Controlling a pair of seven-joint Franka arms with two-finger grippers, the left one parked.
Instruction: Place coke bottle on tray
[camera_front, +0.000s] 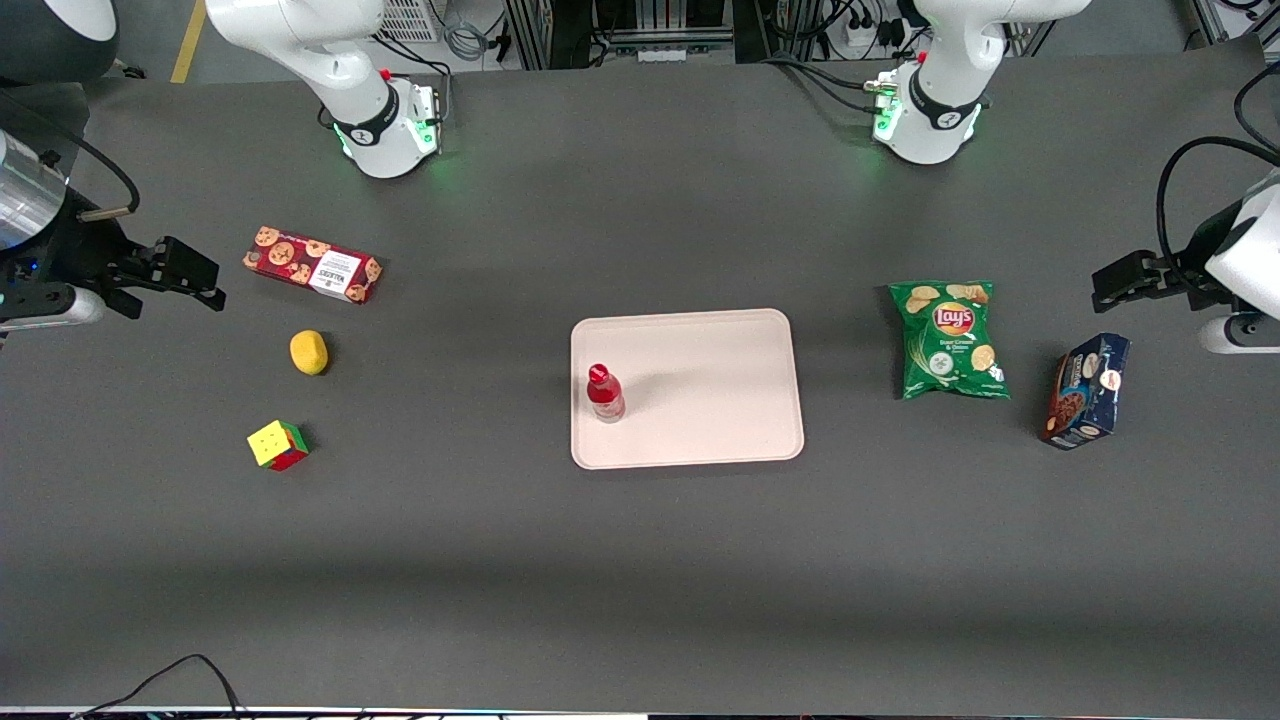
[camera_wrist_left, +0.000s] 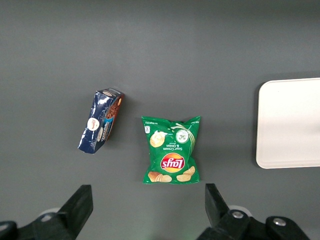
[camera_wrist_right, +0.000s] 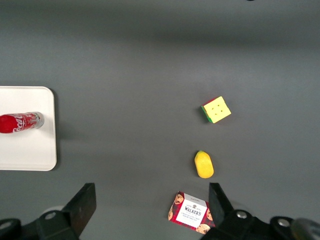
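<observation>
Looking from the lower part of the front frame upward, you meet the dark counter (camera_front: 640, 560) first, then the cube toy (camera_front: 278, 445) toward the working arm's end. In the middle of the frame the coke bottle (camera_front: 605, 393) sits on the tray (camera_front: 700, 390), apparently upright with its red cap up, close to the tray's rim on the working arm's side. Farther up lies 1 yellow lemon-like object (camera_front: 309, 352), then the red cookie box (camera_front: 312, 264). Your right gripper (camera_front: 185, 275) hovers above the counter at the frame's edge beside the cookie box, well apart from the bottle. Its jaws stand wide apart and hold nothing. A green chips bag (camera_front: 948, 340) lies toward the parked arm's end.
</observation>
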